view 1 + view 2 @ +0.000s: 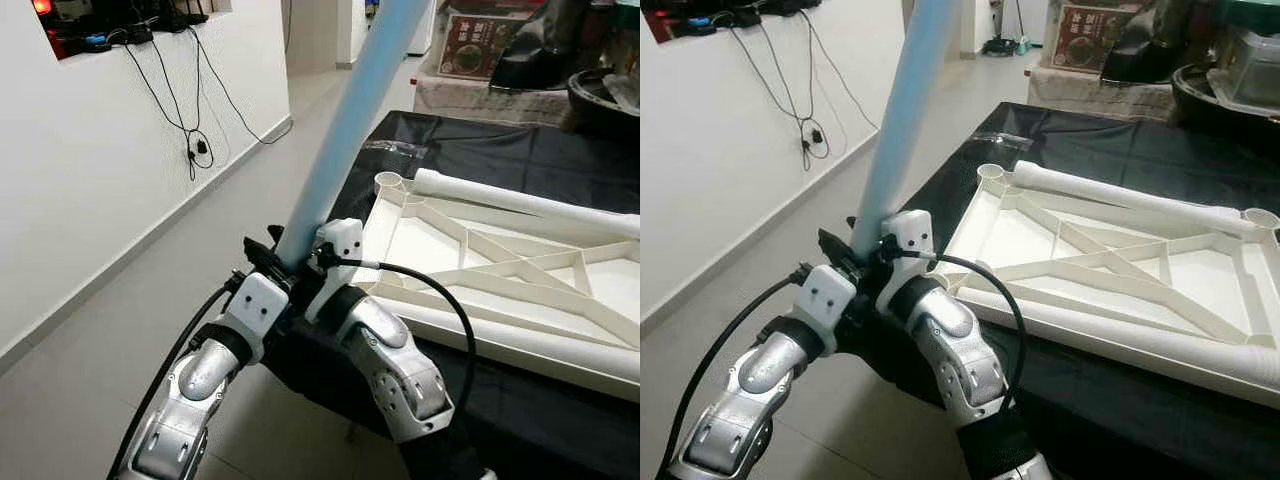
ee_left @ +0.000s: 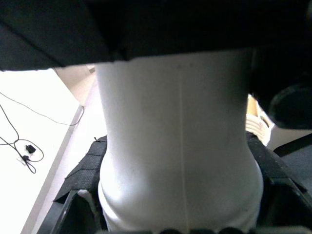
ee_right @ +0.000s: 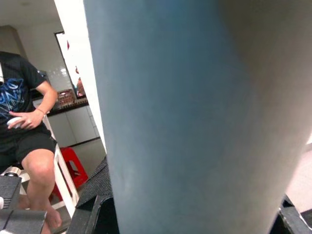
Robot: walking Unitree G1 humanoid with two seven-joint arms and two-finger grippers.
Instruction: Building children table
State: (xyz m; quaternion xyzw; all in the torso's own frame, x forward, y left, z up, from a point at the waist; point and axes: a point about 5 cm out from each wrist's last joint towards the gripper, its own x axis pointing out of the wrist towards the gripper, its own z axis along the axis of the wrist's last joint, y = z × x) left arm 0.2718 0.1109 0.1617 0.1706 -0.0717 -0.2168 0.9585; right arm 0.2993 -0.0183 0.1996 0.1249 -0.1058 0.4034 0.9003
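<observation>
Left gripper (image 1: 268, 250) and right gripper (image 1: 322, 252) both pinching base of white tube (image 1: 345, 130), tube leaning toward 1 o'clock. White tabletop (image 1: 500, 270) upside down at 3 o'clock on black cloth (image 1: 520, 160).

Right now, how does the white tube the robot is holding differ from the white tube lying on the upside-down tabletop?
Both tubes are white. The held tube stands tilted, held at its lower end between the left gripper and right gripper; the other tube lies flat along the tabletop's far edge, with neither gripper on it. Both are long, round tubes.
</observation>
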